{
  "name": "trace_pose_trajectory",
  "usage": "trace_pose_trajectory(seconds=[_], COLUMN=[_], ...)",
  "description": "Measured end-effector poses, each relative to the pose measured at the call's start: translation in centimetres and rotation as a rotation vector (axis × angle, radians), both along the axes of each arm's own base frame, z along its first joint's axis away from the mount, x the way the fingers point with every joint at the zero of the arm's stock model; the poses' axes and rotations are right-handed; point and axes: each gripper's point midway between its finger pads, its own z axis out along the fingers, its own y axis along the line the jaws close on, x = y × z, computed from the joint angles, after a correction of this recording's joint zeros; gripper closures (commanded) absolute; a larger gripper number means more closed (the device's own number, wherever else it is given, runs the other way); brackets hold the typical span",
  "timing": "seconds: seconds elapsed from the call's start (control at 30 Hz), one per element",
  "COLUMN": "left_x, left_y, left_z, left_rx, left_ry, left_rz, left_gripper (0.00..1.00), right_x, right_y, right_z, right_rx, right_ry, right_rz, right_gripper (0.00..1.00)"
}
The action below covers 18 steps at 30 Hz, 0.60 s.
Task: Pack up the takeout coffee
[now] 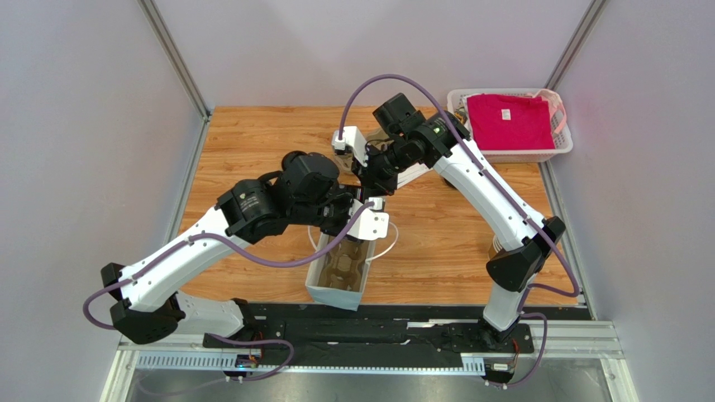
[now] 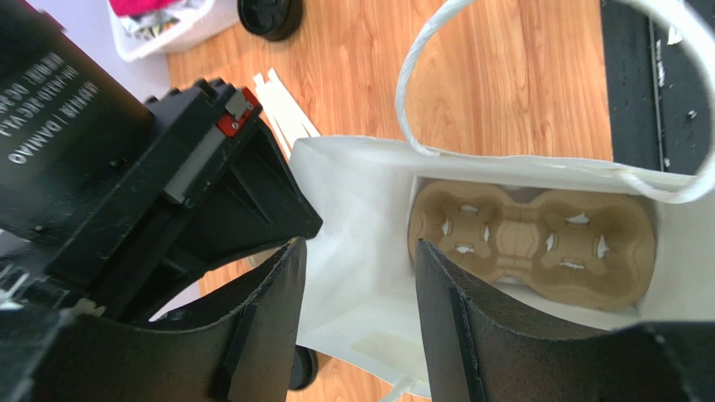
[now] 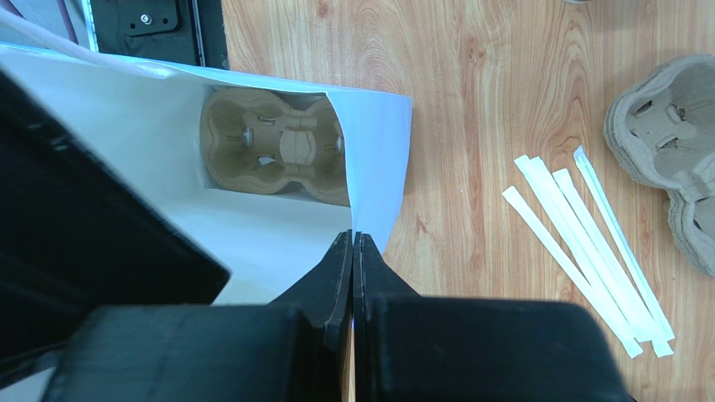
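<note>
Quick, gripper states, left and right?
Left gripper: open, over the white paper bag, holding nothing.
Right gripper: shut on the bag's rim.

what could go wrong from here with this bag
1. The right end effector is shut on the white paper bag at its rim; a hard pull could tear the paper or tip the bag.
2. The left end effector hangs open at the bag mouth, near the string handle; it might snag the handle or crumple the wall.
3. The cup carrier inside may shift if the bag tilts.
</note>
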Motion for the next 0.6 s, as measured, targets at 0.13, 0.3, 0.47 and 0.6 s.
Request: trace_pose_trajectory(seconds=[0.13,0.3,0.47,0.6], left_x=[-0.9,-2.0,-1.6,0.3], left_y=[-0.5,-0.2,1.7,4.9], left_z=[1.0,3.9,9.9,14.5], left_rx=[-0.054,-0.167,-0.373,-0.552], left_ry=[0.015,0.031,0.043,0.056], left_rz=[-0.039,-0.032,0.068,0.236], left_gripper=[0.42,0.29,0.10,0.05], right_x=[0.0,0.0,0.3,0.7], right_y=[0.0,-0.2,-0.4,-0.8], right_z=[-0.2,-0.7,-0.8,-0.9], right_rx=[-0.004,-0.020,-0.021,-0.024], right_ry=[0.003,0.012,0.014,0.017], right_rz=[-0.001,-0.005,-0.014,-0.028], right_gripper=[1.00,1.00,1.00,1.00])
